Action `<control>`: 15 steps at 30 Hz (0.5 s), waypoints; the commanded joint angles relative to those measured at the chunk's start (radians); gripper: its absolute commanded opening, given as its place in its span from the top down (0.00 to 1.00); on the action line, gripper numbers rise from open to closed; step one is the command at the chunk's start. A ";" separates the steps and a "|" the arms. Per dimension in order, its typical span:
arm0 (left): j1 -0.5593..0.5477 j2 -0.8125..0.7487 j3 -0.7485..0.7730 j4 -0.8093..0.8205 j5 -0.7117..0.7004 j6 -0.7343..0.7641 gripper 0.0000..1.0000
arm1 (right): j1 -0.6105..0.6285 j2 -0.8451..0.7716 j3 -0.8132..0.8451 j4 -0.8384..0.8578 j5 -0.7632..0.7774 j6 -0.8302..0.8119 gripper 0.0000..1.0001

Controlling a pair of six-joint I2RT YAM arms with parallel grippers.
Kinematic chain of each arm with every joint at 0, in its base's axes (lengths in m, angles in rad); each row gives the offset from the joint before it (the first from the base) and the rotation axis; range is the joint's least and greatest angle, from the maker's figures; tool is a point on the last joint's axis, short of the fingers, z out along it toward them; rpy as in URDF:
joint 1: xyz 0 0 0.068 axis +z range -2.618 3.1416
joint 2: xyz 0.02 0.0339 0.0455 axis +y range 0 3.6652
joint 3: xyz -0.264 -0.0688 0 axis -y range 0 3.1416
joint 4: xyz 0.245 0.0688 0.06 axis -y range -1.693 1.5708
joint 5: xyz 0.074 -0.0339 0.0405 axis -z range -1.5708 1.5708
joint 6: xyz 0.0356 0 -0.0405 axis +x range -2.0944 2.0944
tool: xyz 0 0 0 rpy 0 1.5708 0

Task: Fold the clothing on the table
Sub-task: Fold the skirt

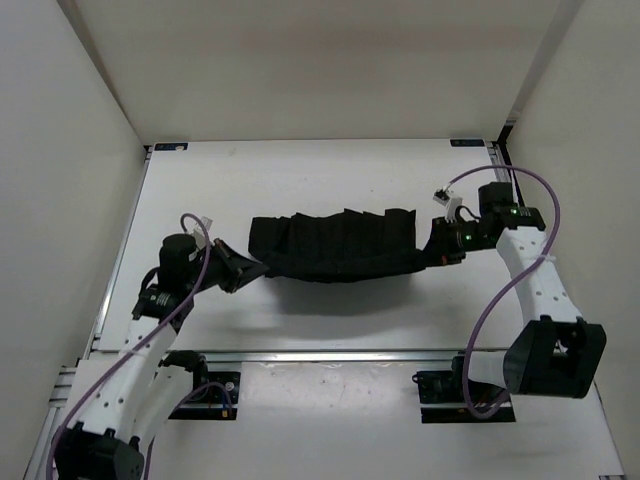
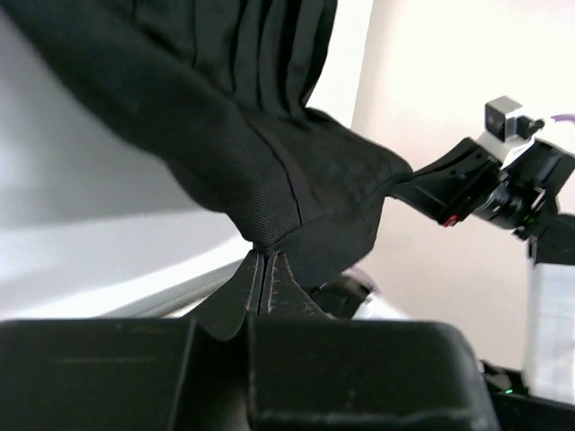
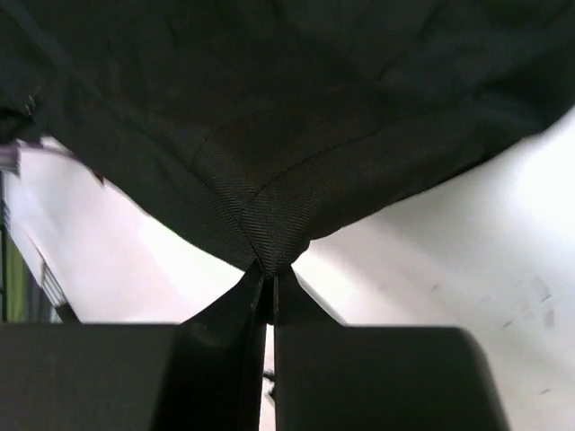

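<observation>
The black clothing (image 1: 335,246) hangs stretched between both arms above the white table (image 1: 300,180), bunched into vertical pleats, with its shadow on the tabletop below. My left gripper (image 1: 255,268) is shut on its left end; the pinched corner (image 2: 269,235) rises from the jaw tips (image 2: 262,256). My right gripper (image 1: 430,250) is shut on the right end, where a fabric corner (image 3: 274,233) is clamped at the tips (image 3: 269,274). The far right gripper (image 2: 467,184) shows across the cloth in the left wrist view.
White walls enclose the table on three sides. A metal rail (image 1: 330,354) runs across the near edge in front of the arm bases. Purple cables (image 1: 500,290) loop off both arms.
</observation>
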 commanded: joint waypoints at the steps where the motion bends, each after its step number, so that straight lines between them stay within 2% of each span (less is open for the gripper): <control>1: -0.023 0.130 0.075 0.249 -0.042 -0.102 1.00 | -0.032 0.076 0.129 0.068 -0.078 0.042 1.00; 5: -0.017 0.337 0.132 0.373 -0.063 -0.161 1.00 | -0.027 0.259 0.283 0.068 -0.133 0.071 1.00; 9: 0.001 0.510 0.254 0.403 -0.074 -0.179 1.00 | -0.076 0.461 0.439 0.094 -0.219 0.132 1.00; 13: 0.023 0.730 0.415 0.435 -0.144 -0.196 1.00 | -0.076 0.702 0.723 0.165 -0.225 0.241 1.00; 14: 0.039 0.808 0.436 0.505 -0.155 -0.214 1.00 | -0.070 0.784 0.840 0.185 -0.184 0.270 0.99; 15: 0.049 0.887 0.462 0.580 -0.166 -0.228 0.95 | -0.053 0.825 0.957 0.223 -0.120 0.317 0.74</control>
